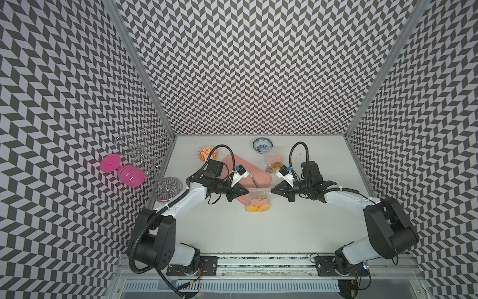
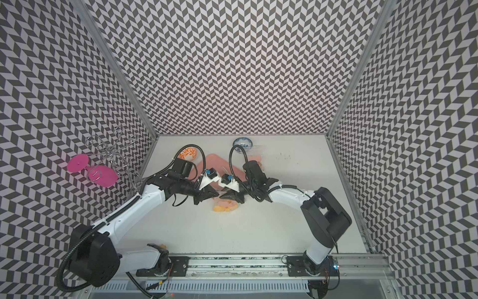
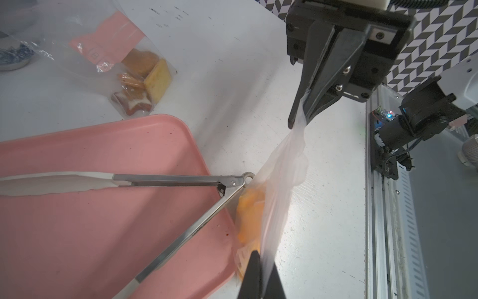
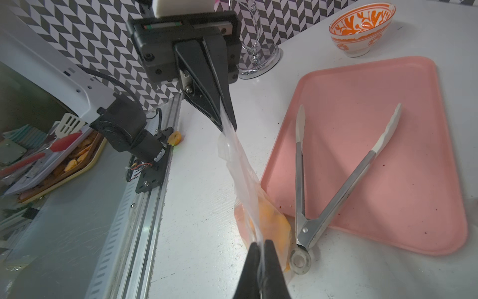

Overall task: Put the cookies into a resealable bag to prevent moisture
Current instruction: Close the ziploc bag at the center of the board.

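A clear resealable bag (image 1: 260, 192) hangs stretched between my two grippers just above the table. The cookies (image 1: 258, 205), yellow-orange pieces, sit in its lower part in both top views. My left gripper (image 3: 261, 261) is shut on one end of the bag's top edge (image 3: 282, 181). My right gripper (image 4: 261, 246) is shut on the other end. In the right wrist view the cookies (image 4: 271, 220) show through the film (image 4: 243, 165), next to the tray's corner. The two gripper tips (image 1: 248, 191) (image 1: 271, 191) face each other, a bag's width apart.
A pink tray (image 1: 230, 160) holds metal tongs (image 4: 336, 181) behind the bag. A second clear bag with biscuits (image 3: 139, 77) lies further back. An orange bowl (image 1: 206, 153), a blue-white bowl (image 1: 262, 145) and a wire stand with pink discs (image 1: 129, 165) stand at the back and left. A yellow crumb (image 4: 174, 137) lies by the left arm's base.
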Tool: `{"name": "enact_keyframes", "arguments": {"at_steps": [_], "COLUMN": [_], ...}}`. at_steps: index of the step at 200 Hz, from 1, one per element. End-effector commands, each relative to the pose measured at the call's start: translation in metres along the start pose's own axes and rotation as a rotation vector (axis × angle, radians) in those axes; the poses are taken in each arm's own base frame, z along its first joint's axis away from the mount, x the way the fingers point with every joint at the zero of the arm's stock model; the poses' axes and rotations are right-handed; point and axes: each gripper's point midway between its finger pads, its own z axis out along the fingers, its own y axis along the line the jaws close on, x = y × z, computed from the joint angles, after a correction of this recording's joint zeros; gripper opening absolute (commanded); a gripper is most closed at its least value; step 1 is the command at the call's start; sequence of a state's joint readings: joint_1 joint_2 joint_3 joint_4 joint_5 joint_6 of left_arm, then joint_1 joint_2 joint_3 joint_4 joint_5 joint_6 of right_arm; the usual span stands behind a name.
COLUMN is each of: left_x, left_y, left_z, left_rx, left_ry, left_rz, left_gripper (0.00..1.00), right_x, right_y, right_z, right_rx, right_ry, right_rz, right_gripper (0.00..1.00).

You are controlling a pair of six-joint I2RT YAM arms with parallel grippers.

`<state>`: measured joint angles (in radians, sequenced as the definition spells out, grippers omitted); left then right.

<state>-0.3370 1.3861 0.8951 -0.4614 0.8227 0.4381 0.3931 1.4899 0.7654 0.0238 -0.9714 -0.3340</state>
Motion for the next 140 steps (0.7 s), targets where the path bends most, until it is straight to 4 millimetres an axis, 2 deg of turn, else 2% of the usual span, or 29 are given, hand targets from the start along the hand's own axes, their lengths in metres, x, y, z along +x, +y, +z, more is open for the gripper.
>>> {"name": "enact_keyframes", "arguments": {"at_steps": [1,13,30,51,96,140], "left_x": [-0.004,-0.002,0.001,-0.002,-0.001,-0.006], "left_y": [-0.004,-0.007,-0.009,-0.017,-0.026,-0.032], "left_z": [-0.016,-0.018,-0.018,-0.017,-0.020,-0.019], "left_rx": [-0.072,-0.088,-0.087,-0.064,-0.050,-0.015], "left_ry": [0.060,0.095,0.125,0.116,0.100,0.070], "left_rz": [0.046,0.066,0.069,0.082,0.131,0.154], "left_gripper": [0.00,0.00,0.00,0.00,0.00,0.00], "right_x": [-0.009,-0.012,-0.019,-0.028,-0.049,-0.056], "right_y": [0.006,0.011,0.017,0.027,0.034,0.054], "right_z": [-0.003,0.000,0.006,0.021,0.053,0.075], "right_rx": [0.059,0.078,0.119,0.147,0.112,-0.052], "right_ry": [-0.005,0.008,0.015,0.014,0.000,-0.020], "right_rz": [-0.137,-0.193,-0.271,-0.371,-0.474,-0.480], "right_gripper": [0.09,0.17,0.40,0.49,0.55,0.50]}}
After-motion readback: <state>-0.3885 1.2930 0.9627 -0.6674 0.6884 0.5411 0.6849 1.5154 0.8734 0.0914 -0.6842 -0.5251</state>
